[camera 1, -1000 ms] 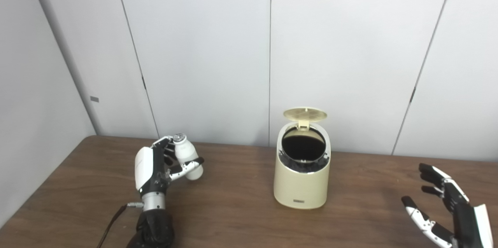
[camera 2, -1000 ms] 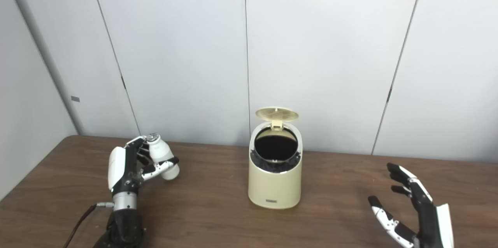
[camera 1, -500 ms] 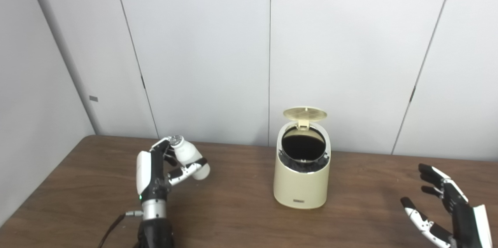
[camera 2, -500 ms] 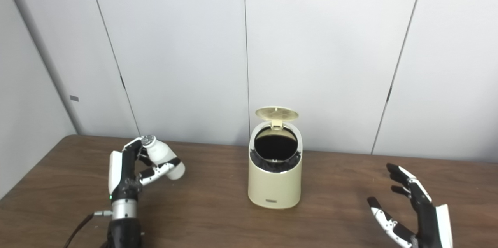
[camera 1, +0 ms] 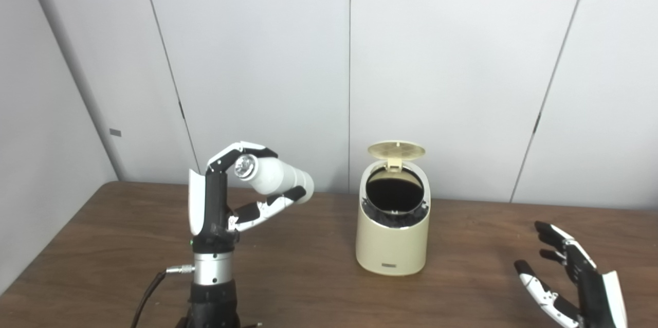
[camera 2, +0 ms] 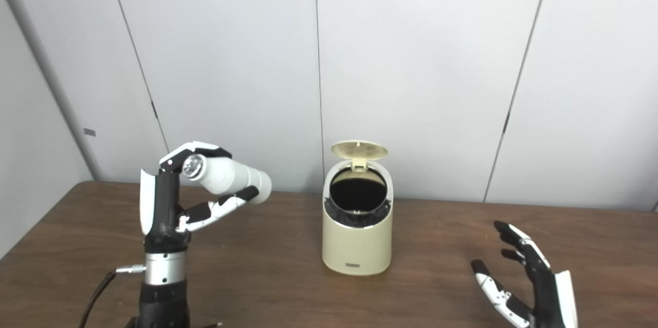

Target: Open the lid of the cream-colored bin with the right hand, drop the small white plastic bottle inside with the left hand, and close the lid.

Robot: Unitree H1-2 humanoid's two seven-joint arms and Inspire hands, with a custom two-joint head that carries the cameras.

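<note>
Here the left hand (camera 1: 226, 204) grips the small white plastic bottle (camera 1: 275, 177) in the air, left of the open cream-colored bin (camera 1: 393, 230).

The bottle lies nearly on its side between the hand's fingers above and thumb below, its silvery cap toward the camera and its base pointing right toward the bin, well clear of the table (camera 1: 308, 276). The bin stands upright near the middle of the table, closer to its far edge, with the lid (camera 1: 396, 150) tipped up at the back and the dark inside showing. The right hand (camera 2: 524, 281) rests low near the table's front right corner, fingers spread and holding nothing, well apart from the bin.
</note>
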